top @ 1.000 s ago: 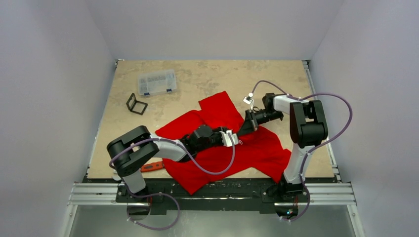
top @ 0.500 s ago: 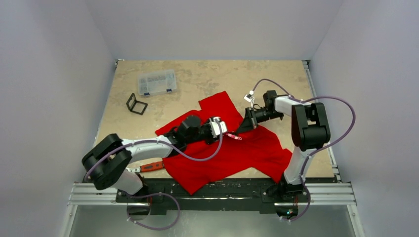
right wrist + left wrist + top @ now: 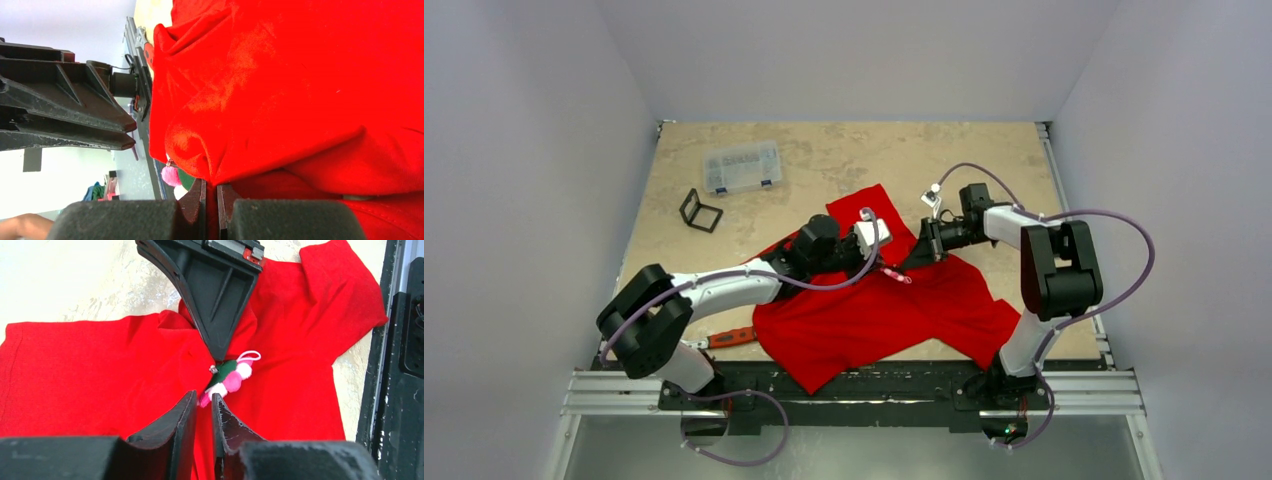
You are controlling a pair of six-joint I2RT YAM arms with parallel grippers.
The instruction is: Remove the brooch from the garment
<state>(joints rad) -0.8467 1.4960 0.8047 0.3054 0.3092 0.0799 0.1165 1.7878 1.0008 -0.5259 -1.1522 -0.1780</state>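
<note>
The garment (image 3: 874, 320) is a red T-shirt, crumpled mid-table; it also shows in the left wrist view (image 3: 100, 365) and the right wrist view (image 3: 300, 75). The brooch (image 3: 897, 276) is pink and white with green backing (image 3: 231, 380) and hangs from a raised fold of cloth (image 3: 171, 176). My right gripper (image 3: 911, 265) is shut on that fold beside the brooch (image 3: 211, 187). My left gripper (image 3: 882, 262) points at the brooch from the left. Its jaws stand nearly shut with a slim gap and hold nothing (image 3: 203, 397). Its tips are just short of the brooch's pink end.
A clear plastic box (image 3: 742, 166) and a small black frame (image 3: 700, 210) lie at the back left. A red-handled wrench (image 3: 732, 337) lies by the shirt's near left edge. A metal rail (image 3: 874, 392) runs along the table's front.
My left arm has raised its gripper a little, still close to the brooch. The brooch stays on the shirt. The right gripper keeps its hold on the fold.
</note>
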